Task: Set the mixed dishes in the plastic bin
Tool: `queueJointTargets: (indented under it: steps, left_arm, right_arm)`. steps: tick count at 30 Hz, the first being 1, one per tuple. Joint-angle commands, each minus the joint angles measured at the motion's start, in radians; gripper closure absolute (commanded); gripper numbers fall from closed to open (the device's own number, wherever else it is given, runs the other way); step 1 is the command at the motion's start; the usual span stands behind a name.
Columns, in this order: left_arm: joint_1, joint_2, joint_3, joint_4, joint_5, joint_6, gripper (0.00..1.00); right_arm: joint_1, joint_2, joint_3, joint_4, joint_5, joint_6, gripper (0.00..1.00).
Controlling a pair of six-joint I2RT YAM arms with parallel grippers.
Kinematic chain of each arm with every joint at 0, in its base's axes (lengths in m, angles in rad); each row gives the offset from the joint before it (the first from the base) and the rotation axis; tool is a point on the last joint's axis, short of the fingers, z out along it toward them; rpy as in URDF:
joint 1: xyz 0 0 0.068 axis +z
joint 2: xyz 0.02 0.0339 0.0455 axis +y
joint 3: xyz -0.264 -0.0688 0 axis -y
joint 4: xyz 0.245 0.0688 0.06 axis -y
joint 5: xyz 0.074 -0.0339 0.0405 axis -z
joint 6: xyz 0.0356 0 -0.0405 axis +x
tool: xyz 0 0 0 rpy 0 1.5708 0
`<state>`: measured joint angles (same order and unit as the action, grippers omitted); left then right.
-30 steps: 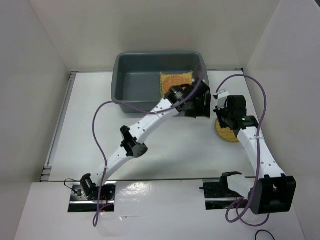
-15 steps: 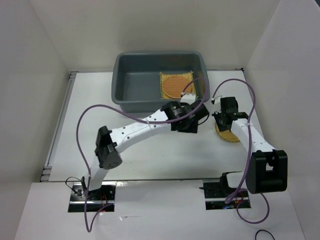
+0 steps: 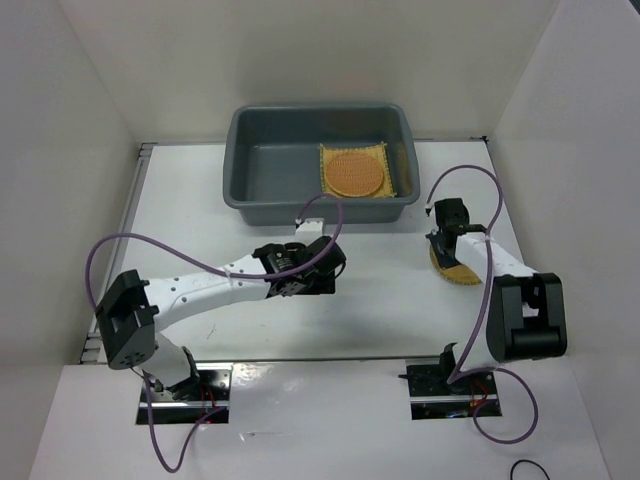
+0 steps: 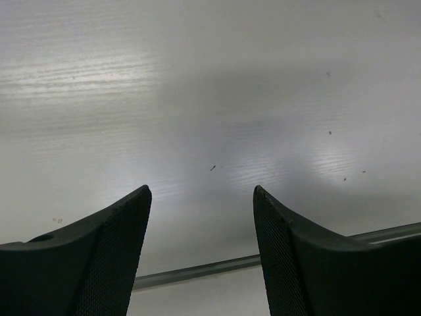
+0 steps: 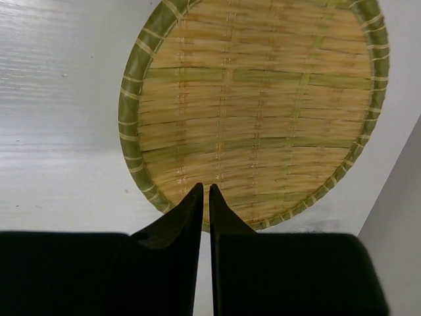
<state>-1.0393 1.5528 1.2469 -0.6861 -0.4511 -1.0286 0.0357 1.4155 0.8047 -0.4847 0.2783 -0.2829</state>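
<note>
The dark grey plastic bin stands at the back of the table. In its right half lies the square yellow slatted mat, with the orange-brown round disc on top of it. The paler yellow round disc lies on the table at the right and fills the right wrist view. My right gripper is shut and empty, its tips just above the disc's near rim. My left gripper is open and empty, low over bare table in front of the bin.
White walls close in the table on the left, back and right; the right wall is close to the pale disc. A metal rail runs along the table's left edge. Purple cables loop above both arms.
My left arm has pulled back from the bin's right half to the table in front of it, uncovering the orange-brown disc on the square mat. My right gripper has stayed over the pale disc.
</note>
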Motion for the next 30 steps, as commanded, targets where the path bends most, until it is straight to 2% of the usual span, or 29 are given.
queueJointTargets:
  steps: [1, 12, 18, 27, 30]
  left_arm:
    - [-0.004, -0.054, -0.07, 0.089, 0.032, -0.03, 0.3]
    - [-0.004, -0.054, -0.112, 0.14, 0.074, -0.03, 0.31]
    - [-0.004, -0.054, -0.121, 0.149, 0.074, -0.03, 0.32]
    - [-0.004, -0.097, -0.142, 0.16, 0.074, -0.039, 0.32]
    - [0.005, -0.123, -0.162, 0.186, 0.074, -0.039, 0.32]
  right_arm:
    - [-0.007, 0.037, -0.006, 0.051, 0.036, 0.025, 0.88]
    - [-0.007, 0.175, 0.022, 0.06, 0.099, 0.067, 0.95]
    - [-0.007, 0.198, 0.034, 0.017, 0.013, 0.03, 1.0]
    - [-0.007, 0.203, 0.054, -0.028, -0.111, -0.03, 1.0]
    - [-0.007, 0.191, 0.054, -0.061, -0.259, -0.093, 1.0]
